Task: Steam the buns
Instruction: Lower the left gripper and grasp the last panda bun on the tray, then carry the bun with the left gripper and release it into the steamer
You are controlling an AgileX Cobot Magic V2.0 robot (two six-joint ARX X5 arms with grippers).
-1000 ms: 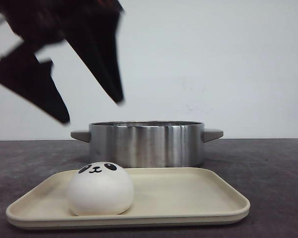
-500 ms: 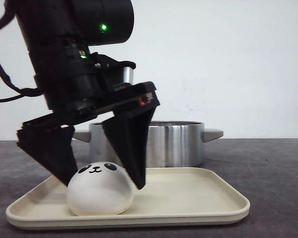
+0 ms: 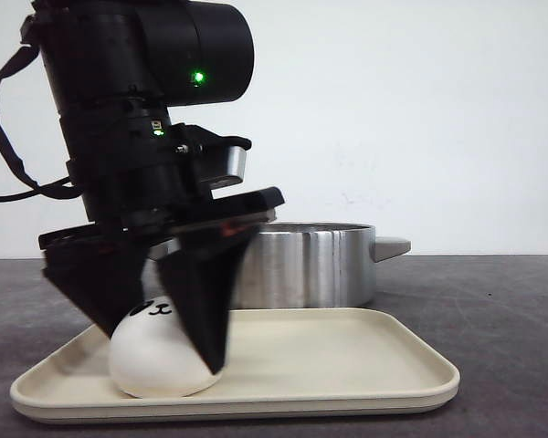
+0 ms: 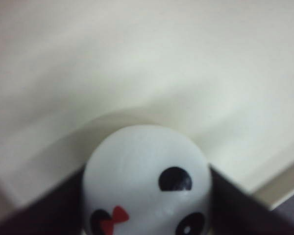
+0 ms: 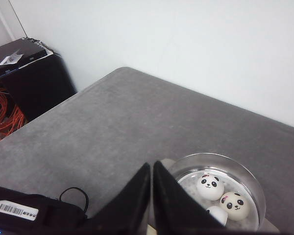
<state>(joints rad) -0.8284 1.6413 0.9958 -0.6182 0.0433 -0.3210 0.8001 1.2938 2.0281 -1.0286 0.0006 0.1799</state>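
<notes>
The glossy white panda-faced bun [image 3: 155,354] sits on the cream rectangular plastic tray [image 3: 347,365] in the front view, between the two black wedge fingers of the left gripper [image 3: 160,342]. The jaws stand against its two sides, closing on it. Its face points upward, partly hidden by the fingers. Behind the jaws stands a round stainless steel pot [image 3: 301,265] on the grey table [image 3: 493,301].

The left wrist view shows what the front hides: the bun [image 4: 147,181] wears a small red bow, and a dark finger stands at each flank.

The right wrist view alone looks into the pot [image 5: 218,196], where three more buns [image 5: 209,187] lie face up. The right gripper [image 5: 152,196] hangs well above the table, fingers together.
</notes>
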